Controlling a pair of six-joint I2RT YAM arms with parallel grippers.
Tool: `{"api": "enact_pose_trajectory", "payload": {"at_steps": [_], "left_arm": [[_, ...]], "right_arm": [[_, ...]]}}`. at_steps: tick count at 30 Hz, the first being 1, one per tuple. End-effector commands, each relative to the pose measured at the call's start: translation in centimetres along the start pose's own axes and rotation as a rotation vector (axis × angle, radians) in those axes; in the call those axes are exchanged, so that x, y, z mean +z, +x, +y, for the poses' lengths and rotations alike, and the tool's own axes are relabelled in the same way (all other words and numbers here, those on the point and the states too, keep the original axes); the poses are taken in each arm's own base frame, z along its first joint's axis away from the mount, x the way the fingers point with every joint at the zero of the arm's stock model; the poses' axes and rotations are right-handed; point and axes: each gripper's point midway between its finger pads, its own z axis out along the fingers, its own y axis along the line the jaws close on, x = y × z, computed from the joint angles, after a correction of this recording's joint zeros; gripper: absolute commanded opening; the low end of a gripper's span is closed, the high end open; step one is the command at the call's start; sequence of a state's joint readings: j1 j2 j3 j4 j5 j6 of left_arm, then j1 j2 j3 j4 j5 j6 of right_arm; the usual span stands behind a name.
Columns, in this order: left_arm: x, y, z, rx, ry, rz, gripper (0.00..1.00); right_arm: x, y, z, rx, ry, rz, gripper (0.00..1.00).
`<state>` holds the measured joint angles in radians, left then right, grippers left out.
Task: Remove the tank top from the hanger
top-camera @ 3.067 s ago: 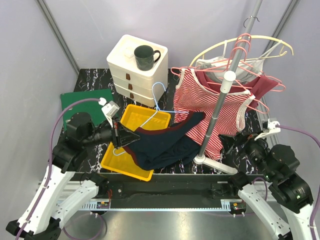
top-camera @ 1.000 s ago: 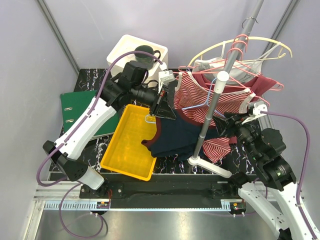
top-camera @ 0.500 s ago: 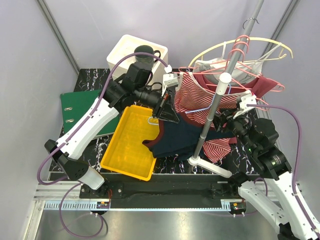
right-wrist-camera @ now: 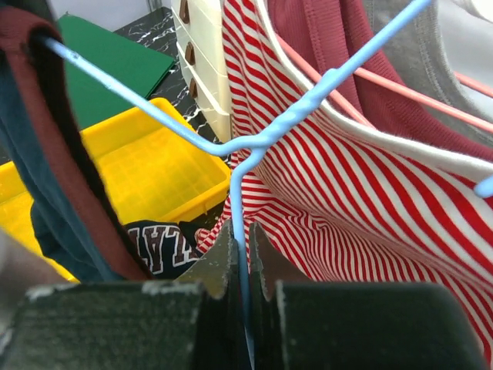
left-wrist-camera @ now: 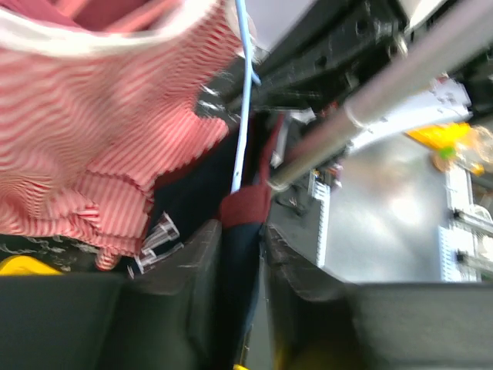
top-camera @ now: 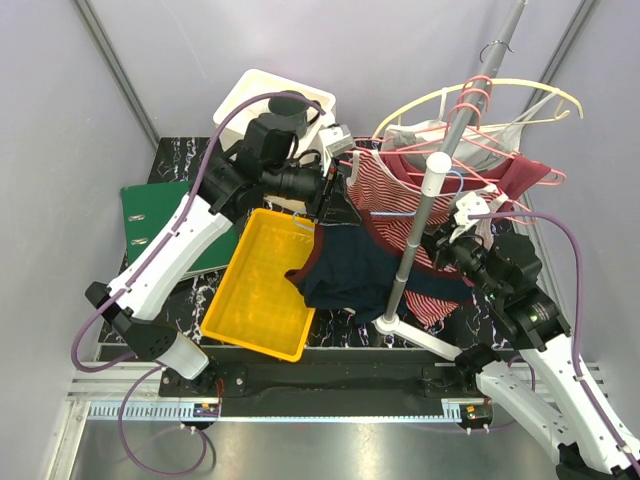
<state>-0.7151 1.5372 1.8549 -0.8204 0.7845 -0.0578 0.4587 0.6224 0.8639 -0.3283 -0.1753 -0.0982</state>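
table [top-camera: 178, 160] | pole [top-camera: 413, 245] crosses tank top [top-camera: 350, 275], blue hanger [right-wrist-camera: 266, 139] | yellow tray [top-camera: 258, 292] beside

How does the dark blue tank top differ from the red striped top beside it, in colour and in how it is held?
Colour: the dark blue tank top has maroon edging; the red striped top has red and white stripes with white edging.
Hold: the left gripper is opening around the dark blue one, and the right gripper clamps its blue hanger. No gripper holds the striped one, which hangs at the rack.
Both are sleeveless.
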Motion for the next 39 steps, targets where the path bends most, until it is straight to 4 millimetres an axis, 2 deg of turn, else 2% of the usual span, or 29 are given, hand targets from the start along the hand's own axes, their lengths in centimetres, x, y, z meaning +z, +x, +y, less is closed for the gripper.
{"api": "enact_pose_trajectory", "payload": {"at_steps": [1, 6, 7, 8, 9, 10, 11, 12, 13, 14, 17, 19, 24, 25, 27, 28, 29, 30, 33, 36, 37, 39], "left_arm": [[-1.9, -2.1, -1.8, 0.013, -0.073, -0.08, 0.44], [-4.8, -4.2, -1.8, 0.054, -0.217, -0.187, 0.64], [-5.3, -4.3, -1.8, 0.061, -0.235, -0.202, 0.65], [-5.7, -4.8, -1.9, 0.072, -0.254, -0.23, 0.72], [-7.4, -5.6, -2.5, 0.092, -0.297, -0.284, 0.77], [-7.6, -5.3, -2.1, 0.083, -0.317, -0.296, 0.9], [-8.3, -6.3, -2.5, 0.11, -0.327, -0.353, 0.93], [-10.0, -6.9, -3.5, 0.136, -0.35, -0.416, 0.94], [-9.9, -6.2, -3.1, 0.132, -0.36, -0.424, 0.95], [-10.5, -7.1, -3.5, 0.157, -0.365, -0.48, 0.95], [-11.9, -7.4, -3.7, 0.164, -0.396, -0.549, 0.94], [-11.8, -7.0, -4.0, 0.149, -0.382, -0.551, 0.89], [-10.8, -5.5, -4.1, 0.095, -0.333, -0.537, 0.7], [-10.1, -4.5, -3.6, 0.068, -0.329, -0.521, 0.69], [-9.7, -4.3, -4.0, 0.067, -0.308, -0.534, 0.67], [-9.2, -3.6, -3.6, 0.049, -0.309, -0.525, 0.68], [-9.0, -3.6, -3.5, 0.047, -0.314, -0.53, 0.69], [-8.5, -3.5, -3.4, 0.042, -0.326, -0.526, 0.75], [-7.5, -3.4, -2.9, 0.055, -0.381, -0.52, 0.78], [-7.4, -4.0, -2.4, 0.096, -0.491, -0.539, 0.7], [-7.3, -4.2, -2.0, 0.113, -0.523, -0.537, 0.64], [-7.5, -4.7, -1.3, 0.113, -0.59, -0.548, 0.61]], "right_arm": [[-0.4, -6.6, -1.7, 0.087, 0.108, -0.268, 0.0], [-0.4, -6.9, -1.9, 0.068, 0.113, -0.281, 0.0], [-0.4, -7.0, -2.0, 0.04, 0.117, -0.283, 0.0], [-0.4, -7.1, -2.1, 0.038, 0.12, -0.286, 0.0], [-0.4, -7.1, -2.1, 0.036, 0.119, -0.286, 0.0], [-0.3, -7.2, -2.0, 0.031, 0.115, -0.285, 0.0], [-0.3, -7.2, -2.0, 0.029, 0.115, -0.285, 0.0], [-0.3, -7.2, -2.0, 0.029, 0.112, -0.285, 0.0], [-0.4, -7.3, -1.9, 0.028, 0.107, -0.288, 0.0], [-0.4, -7.3, -1.8, 0.027, 0.104, -0.288, 0.0], [-0.6, -7.6, -1.5, 0.028, 0.088, -0.299, 0.0], [-0.7, -7.7, -1.3, 0.028, 0.079, -0.301, 0.0], [-1.0, -7.4, -0.9, 0.028, 0.06, -0.303, 0.0], [-1.0, -7.4, -0.9, 0.03, 0.062, -0.301, 0.0], [-0.8, -7.0, -0.8, 0.032, 0.054, -0.289, 0.0], [-0.7, -6.9, -0.8, 0.034, 0.052, -0.286, 0.0], [-0.6, -6.8, -0.7, 0.037, 0.047, -0.281, 0.0], [-0.4, -6.6, -0.7, 0.039, 0.044, -0.275, 0.0], [-0.3, -6.4, -0.7, 0.051, 0.045, -0.271, 0.0], [-0.4, -6.6, -0.7, 0.049, 0.046, -0.276, 0.0], [-0.5, -6.6, -0.7, 0.049, 0.047, -0.276, 0.0], [-0.5, -6.5, -0.7, 0.049, 0.047, -0.274, 0.0]]}}
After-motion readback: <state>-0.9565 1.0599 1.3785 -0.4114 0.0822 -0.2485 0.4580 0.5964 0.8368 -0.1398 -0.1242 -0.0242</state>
